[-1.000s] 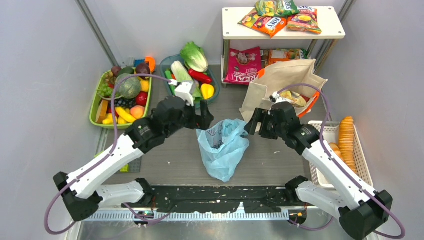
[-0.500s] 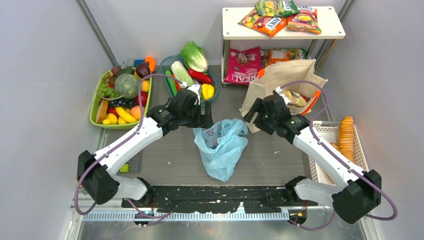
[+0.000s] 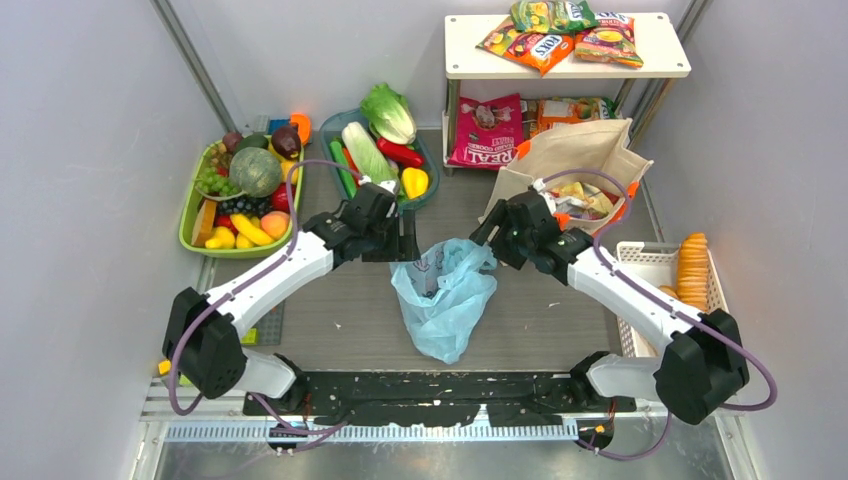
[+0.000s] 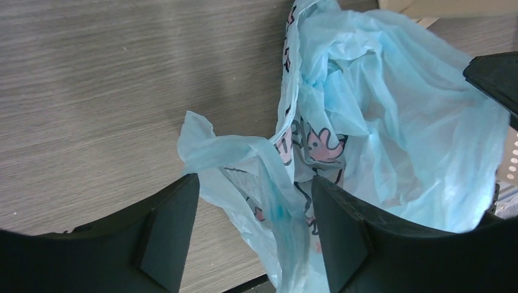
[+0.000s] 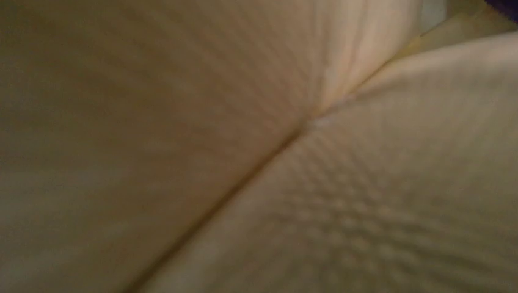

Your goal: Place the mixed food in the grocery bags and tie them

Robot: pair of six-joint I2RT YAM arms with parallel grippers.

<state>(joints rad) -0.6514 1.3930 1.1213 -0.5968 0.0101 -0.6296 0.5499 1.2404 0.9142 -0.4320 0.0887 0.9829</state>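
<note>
Blue plastic bag [image 3: 445, 295] lay crumpled at mid-table [image 3: 340, 300], mouth towards the far side. The canvas tote [image 3: 570, 160] stood just beyond it to the right, with a few items showing in its mouth. Most of the mixed food was not yet bagged: snack packets [image 3: 545, 40] on the white shelf [image 3: 470, 45], toy produce [image 3: 258, 172] in the trays [image 3: 186, 225] at far left.

Left gripper [image 4: 253, 235] sat at the bag's left upper edge. Its fingers [image 4: 165, 232] were spread, a twisted flap of blue film lying between them but not pinched.

Right gripper [image 3: 488, 232] sat at the bag's right upper edge, hard by the tote. Its wrist view gave only blurred beige cloth, so I could not tell how its fingers stood or what, if anything, they touched.

Judged step: catching the two ears of the blue bag, ready to spread its mouth open for filling.

Notes for doing it well:
- close the left fingers low on the flap, near its root, since thin film slips
- check the right side has blue film, not tote canvas, before closing
- draw both ears apart, gently, so the bag does not tip or tear
</note>
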